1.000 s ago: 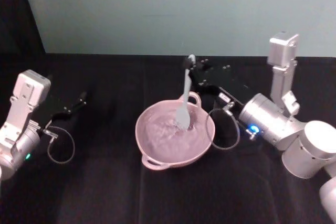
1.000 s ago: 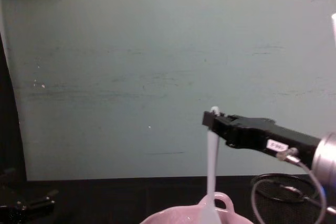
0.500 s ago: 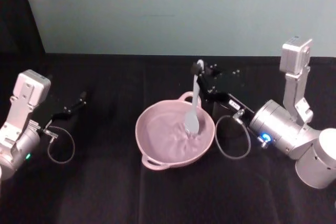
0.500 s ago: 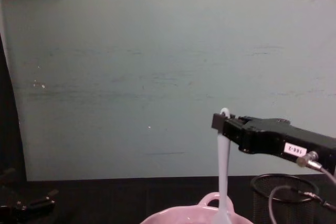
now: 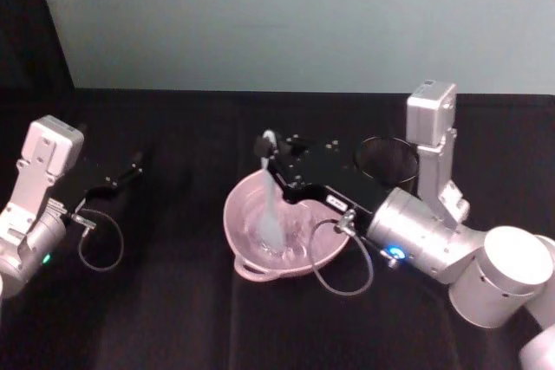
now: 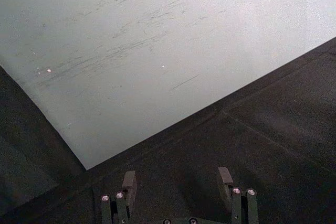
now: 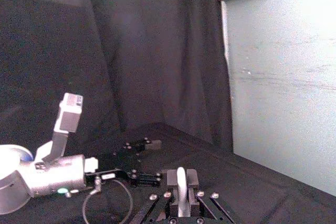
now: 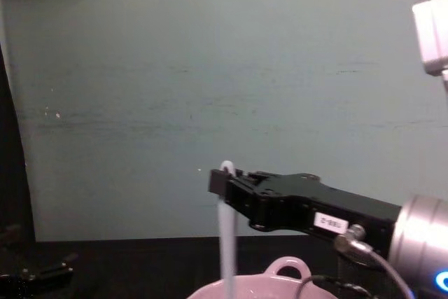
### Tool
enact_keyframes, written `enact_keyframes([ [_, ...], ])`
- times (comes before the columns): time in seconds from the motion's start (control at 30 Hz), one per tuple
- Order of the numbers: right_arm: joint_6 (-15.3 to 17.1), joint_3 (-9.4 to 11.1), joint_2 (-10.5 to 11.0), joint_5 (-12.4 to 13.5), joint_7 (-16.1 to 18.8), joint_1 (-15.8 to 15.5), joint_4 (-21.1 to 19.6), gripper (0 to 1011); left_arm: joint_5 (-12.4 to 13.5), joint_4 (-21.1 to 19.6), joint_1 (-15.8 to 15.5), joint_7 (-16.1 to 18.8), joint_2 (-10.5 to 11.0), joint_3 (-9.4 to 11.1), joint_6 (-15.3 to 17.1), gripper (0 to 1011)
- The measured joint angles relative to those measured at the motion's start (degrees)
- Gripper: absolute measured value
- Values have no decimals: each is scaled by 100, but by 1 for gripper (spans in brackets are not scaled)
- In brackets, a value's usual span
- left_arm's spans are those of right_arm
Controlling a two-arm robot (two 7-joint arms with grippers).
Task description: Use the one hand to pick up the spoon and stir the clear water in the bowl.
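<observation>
The pale pink bowl [image 5: 251, 256] sits mid-table, its rim and loop handle [image 8: 288, 269] also rising at the bottom of the chest view. The white spoon [image 5: 271, 205] stands nearly upright with its flat head down in the water on the bowl's left side. My right gripper [image 5: 267, 152], black and flat on a silver wrist with a blue light, reaches across the bowl and is shut on the spoon's handle top [image 8: 225, 173]; the right wrist view shows the spoon handle [image 7: 180, 190] between its fingers. My left gripper [image 6: 177, 179] is parked open at the table's left.
A black wire-mesh cup [image 5: 387, 157] stands behind the right wrist, right of the bowl. The black cloth table [image 5: 173, 318] meets a pale green wall at the back. A cable loop [image 5: 342, 268] hangs from the right wrist beside the bowl's rim.
The right gripper has swept the spoon from the bowl's right side to its left side, with the arm now stretched across the bowl. The left arm has not moved.
</observation>
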Motion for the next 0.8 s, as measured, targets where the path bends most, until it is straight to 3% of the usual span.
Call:
enact_keyframes([
  [0.4, -177, -99, -251, 64, 48, 317, 407, 109, 0, 0, 0, 0, 0, 0, 0, 1011],
  [0.63, -345, 15, -405, 134, 45, 568, 965, 110, 0, 0, 0, 0, 0, 0, 0, 1011],
  [0.8, -415, 173, -402, 146, -54, 612, 1170, 110, 0, 0, 0, 0, 0, 0, 0, 1011],
])
